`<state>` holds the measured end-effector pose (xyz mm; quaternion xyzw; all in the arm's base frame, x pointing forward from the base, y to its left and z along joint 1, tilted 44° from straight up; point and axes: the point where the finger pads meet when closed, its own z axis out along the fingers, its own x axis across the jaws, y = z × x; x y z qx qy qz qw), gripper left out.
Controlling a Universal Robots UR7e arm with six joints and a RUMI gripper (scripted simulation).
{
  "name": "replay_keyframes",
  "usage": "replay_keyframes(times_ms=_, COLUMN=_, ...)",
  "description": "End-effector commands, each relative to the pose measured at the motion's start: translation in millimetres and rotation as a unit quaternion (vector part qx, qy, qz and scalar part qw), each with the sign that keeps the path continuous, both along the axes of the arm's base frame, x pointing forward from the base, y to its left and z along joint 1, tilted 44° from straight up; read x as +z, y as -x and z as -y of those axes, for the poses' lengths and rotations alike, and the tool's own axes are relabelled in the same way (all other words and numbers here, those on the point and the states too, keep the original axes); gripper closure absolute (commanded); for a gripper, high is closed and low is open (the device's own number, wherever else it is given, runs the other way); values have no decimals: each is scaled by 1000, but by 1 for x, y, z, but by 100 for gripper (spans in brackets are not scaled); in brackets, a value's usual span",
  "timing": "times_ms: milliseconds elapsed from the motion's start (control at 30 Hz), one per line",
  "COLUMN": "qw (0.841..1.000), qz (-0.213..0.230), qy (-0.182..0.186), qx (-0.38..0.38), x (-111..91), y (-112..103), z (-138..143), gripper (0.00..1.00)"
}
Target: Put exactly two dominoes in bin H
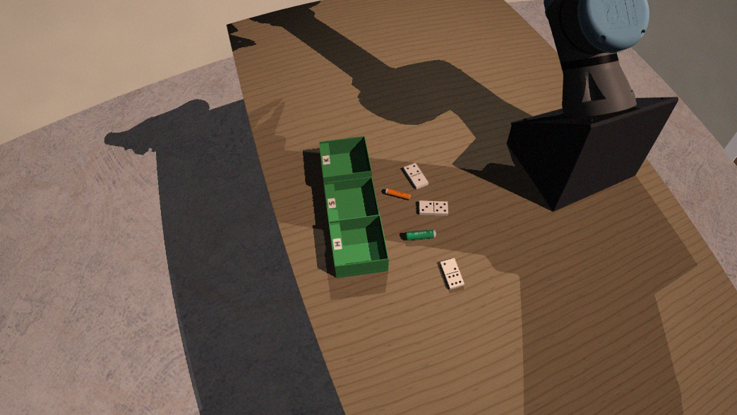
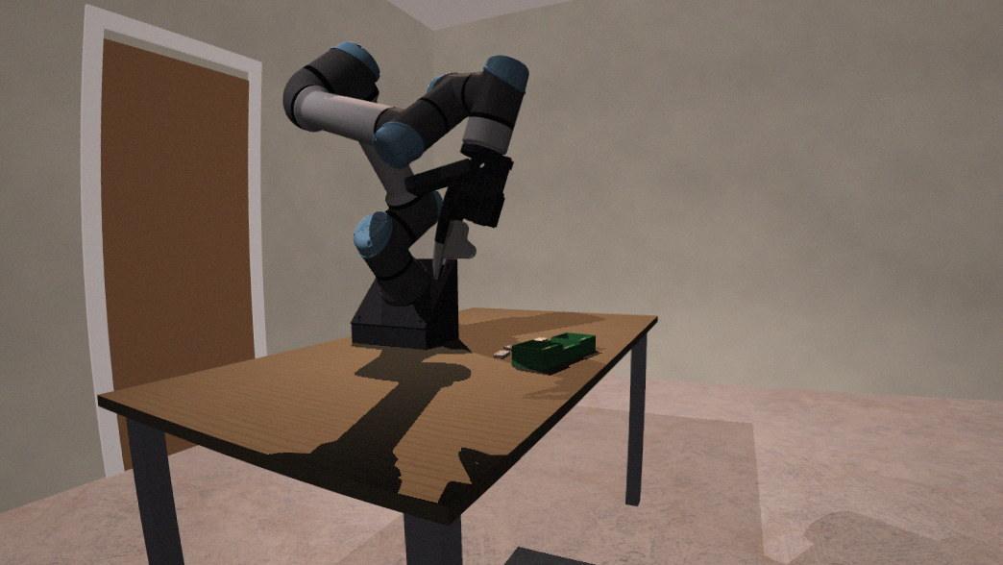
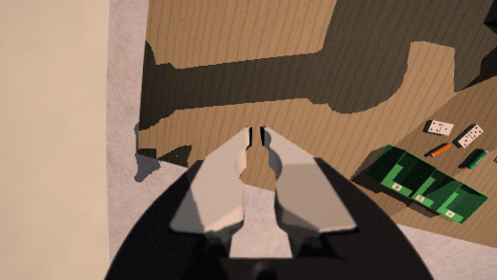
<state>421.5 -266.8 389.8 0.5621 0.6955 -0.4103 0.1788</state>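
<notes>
A wooden tabletop (image 2: 294, 393) with a straight grain stands on dark legs (image 2: 637, 421) in a plain room. Behind the tabletop, on the left wall, is a brown door (image 2: 175, 232) in a white frame (image 2: 94, 232). The walls (image 2: 771, 175) are a dull grey-beige and meet in a corner above the tabletop. The floor (image 2: 842, 477) is mottled pinkish-grey. Hard light throws sharp dark shadows (image 2: 393, 413) across the tabletop and onto the floor beside it.
</notes>
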Motion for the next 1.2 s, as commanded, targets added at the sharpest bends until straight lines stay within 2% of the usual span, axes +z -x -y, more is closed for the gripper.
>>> replay_keyframes(times_ms=0, qw=1000, qz=-14, qy=-2, qx=23, x=-12, y=-1, z=1, gripper=96)
replay_keyframes(times_ms=100, qw=999, qz=45, qy=9, qx=-22, x=-18, y=-6, z=-15, gripper=96)
replay_keyframes(times_ms=167, qw=999, qz=45, qy=9, qx=-22, x=-18, y=-6, z=-15, gripper=96)
replay_keyframes(times_ms=233, qw=995, qz=85, qy=16, qx=-50, x=-27, y=-9, z=-24, gripper=96)
replay_keyframes(times_ms=333, qw=991, qz=117, qy=21, qx=-69, x=-36, y=-12, z=-32, gripper=96)
replay_keyframes(times_ms=400, qw=990, qz=122, qy=22, qx=-73, x=-36, y=-12, z=-32, gripper=96)
replay_keyframes(times_ms=567, qw=977, qz=181, qy=31, qx=-112, x=-54, y=-17, z=-49, gripper=96)
replay_keyframes(times_ms=733, qw=971, qz=202, qy=34, qx=-125, x=-60, y=-18, z=-54, gripper=96)
replay_keyframes(times_ms=933, qw=948, qz=267, qy=42, qx=-169, x=-80, y=-22, z=-74, gripper=96)
replay_keyframes(times_ms=1000, qw=948, qz=267, qy=42, qx=-169, x=-80, y=-22, z=-74, gripper=96)
replay_keyframes(times_ms=1033, qw=939, qz=286, qy=45, qx=-183, x=-86, y=-24, z=-80, gripper=96)
replay_keyframes(times_ms=1100, qw=936, qz=295, qy=46, qx=-189, x=-89, y=-24, z=-83, gripper=96)
replay_keyframes(times_ms=1167, qw=922, qz=322, qy=49, qx=-208, x=-98, y=-26, z=-91, gripper=96)
